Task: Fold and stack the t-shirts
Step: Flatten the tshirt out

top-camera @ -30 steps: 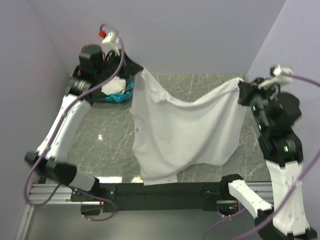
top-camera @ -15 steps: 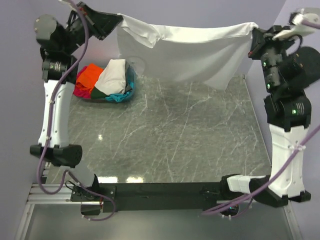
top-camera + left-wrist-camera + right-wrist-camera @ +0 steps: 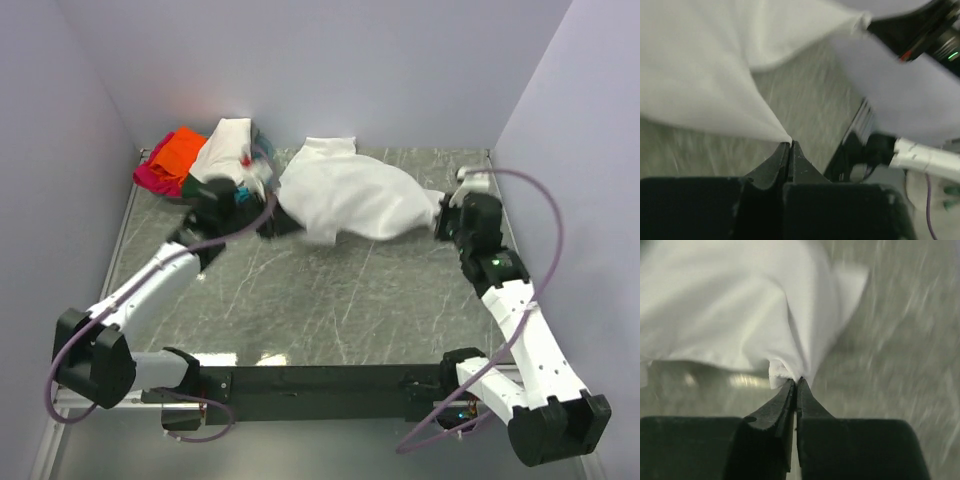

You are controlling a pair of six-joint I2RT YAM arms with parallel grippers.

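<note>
The plain white t-shirt lies bunched across the back middle of the table, stretched between both grippers. My left gripper is shut on its left corner; in the left wrist view the cloth pinches into the closed tips. My right gripper is shut on its right corner; in the right wrist view the cloth bunches at the closed tips. A pile of other t-shirts sits at the back left: cream-white, orange, magenta-pink, with some teal showing.
The grey marbled table lies between lilac walls on the left, back and right. The black base rail runs along the near edge. The right arm's purple cable loops above the right side.
Both grippers swung the white t-shirt up high toward the back wall, then came partway down. The shirt now lies bunched at the back instead of hanging spread.
</note>
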